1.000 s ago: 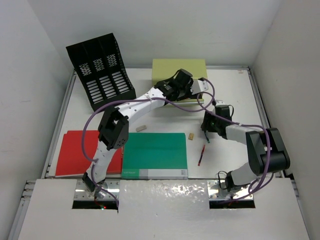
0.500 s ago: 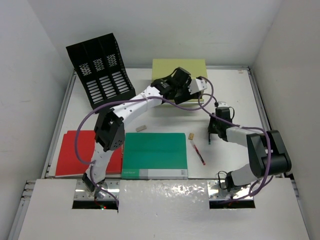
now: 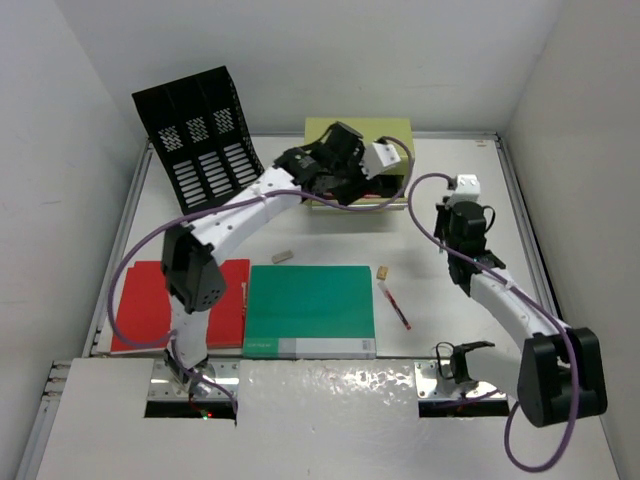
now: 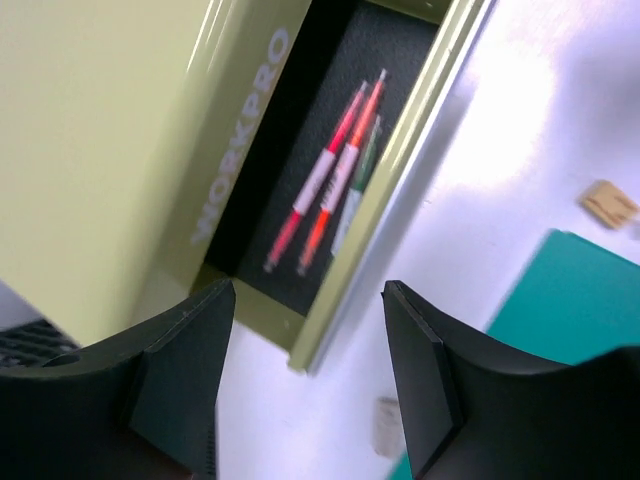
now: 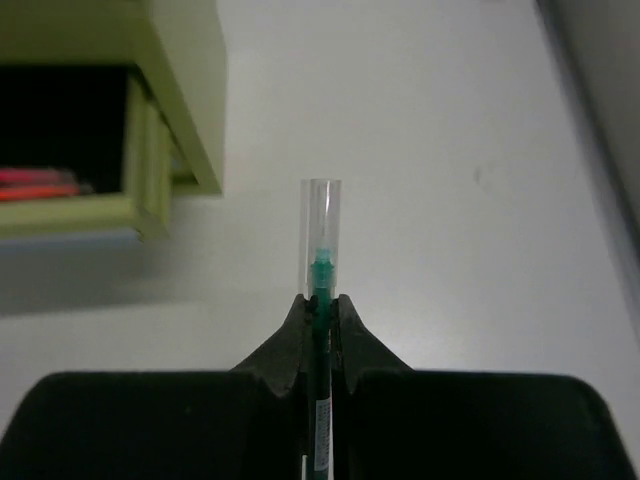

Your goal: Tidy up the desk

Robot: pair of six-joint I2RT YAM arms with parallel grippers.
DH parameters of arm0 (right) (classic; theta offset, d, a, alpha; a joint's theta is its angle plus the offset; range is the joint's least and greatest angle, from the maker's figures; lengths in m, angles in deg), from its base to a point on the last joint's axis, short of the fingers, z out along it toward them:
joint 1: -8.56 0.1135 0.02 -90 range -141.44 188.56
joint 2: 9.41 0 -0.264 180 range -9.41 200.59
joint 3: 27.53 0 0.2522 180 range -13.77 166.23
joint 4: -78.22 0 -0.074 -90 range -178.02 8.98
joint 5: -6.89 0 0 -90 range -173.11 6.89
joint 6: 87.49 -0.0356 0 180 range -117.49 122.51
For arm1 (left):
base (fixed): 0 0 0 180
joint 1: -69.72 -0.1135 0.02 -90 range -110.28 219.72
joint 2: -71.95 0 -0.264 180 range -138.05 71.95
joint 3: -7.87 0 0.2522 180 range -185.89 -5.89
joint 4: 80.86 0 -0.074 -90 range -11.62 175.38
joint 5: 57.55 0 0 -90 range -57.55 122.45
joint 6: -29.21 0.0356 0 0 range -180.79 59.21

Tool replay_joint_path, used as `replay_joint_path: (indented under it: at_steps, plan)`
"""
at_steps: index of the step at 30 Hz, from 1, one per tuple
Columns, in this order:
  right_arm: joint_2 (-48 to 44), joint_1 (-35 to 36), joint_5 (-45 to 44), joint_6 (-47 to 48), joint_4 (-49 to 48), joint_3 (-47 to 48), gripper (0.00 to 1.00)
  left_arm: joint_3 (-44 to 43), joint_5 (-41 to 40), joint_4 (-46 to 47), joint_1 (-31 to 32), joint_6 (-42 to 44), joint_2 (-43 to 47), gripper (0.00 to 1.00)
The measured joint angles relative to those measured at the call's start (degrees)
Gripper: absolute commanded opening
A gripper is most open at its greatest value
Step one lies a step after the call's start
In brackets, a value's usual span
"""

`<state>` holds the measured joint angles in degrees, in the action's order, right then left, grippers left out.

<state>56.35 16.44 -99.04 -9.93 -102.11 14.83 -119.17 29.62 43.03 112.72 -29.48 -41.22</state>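
The white desk (image 3: pixel 330 238) holds an olive-green drawer box (image 3: pixel 360 135) at the far middle. Its drawer (image 4: pixel 330 190) stands open with several red, orange and green pens inside. My left gripper (image 3: pixel 352 190) hovers over the drawer front, open and empty (image 4: pixel 310 300). My right gripper (image 3: pixel 455 205) is to the right of the box, above the desk. It is shut (image 5: pixel 320 300) on a green pen (image 5: pixel 320 270) with a clear cap that points toward the far side. The box (image 5: pixel 180 60) shows at upper left in the right wrist view.
A black mesh file rack (image 3: pixel 205 140) stands at the far left. A green folder (image 3: pixel 311 310) and a red folder (image 3: pixel 150 305) lie at the near edge. A red pen (image 3: pixel 393 304), a beige block (image 3: pixel 383 272) and a small eraser (image 3: pixel 282 256) lie loose.
My right gripper has lifted the green pen off the desk and swung back toward the right of the drawer box. The red pen was turned on the desk. My left gripper shifted left.
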Motion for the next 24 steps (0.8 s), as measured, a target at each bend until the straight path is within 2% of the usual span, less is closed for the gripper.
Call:
replay_joint_path:
  at_steps: [3, 5, 9, 15, 17, 18, 20, 24]
  plan:
    - [-0.94, 5.16, 1.75, 10.56, -2.43, 6.21, 0.0, 4.13, 6.1, -0.24, -4.39, -2.95, 5.77, 0.61]
    - [1.05, 9.31, 5.18, 17.9, -4.46, 11.58, 0.0, 8.81, 10.88, 1.57, -10.4, -5.18, 10.99, 0.63]
    - [11.76, 14.45, 15.02, 31.47, -7.61, 23.3, 0.0, 19.28, 12.9, 4.7, -21.09, -7.72, 21.27, 0.65]
    - [26.1, 17.7, 21.29, 48.06, -5.09, 28.35, 0.02, 29.9, 15.5, 6.34, -24.63, -8.7, 29.33, 0.65]
    - [29.22, 18.47, 22.88, 52.06, -2.47, 29.29, 0.13, 32.3, 16.35, 6.6, -26.34, -8.68, 29.99, 0.65]
    - [30.42, 18.78, 23.63, 53.79, -0.57, 30.16, 0.27, 33.33, 16.44, 6.62, -27.36, -8.68, 30.05, 0.65]
    - [31.82, 19.28, 24.52, 56.0, 1.55, 31.82, 0.47, 35.45, 16.63, 6.97, -29.03, -8.63, 30.05, 0.65]
    - [31.65, 19.34, 25.09, 57.83, 2.16, 33.81, 0.63, 37.7, 16.96, 7.32, -30.14, -8.55, 30.05, 0.65]
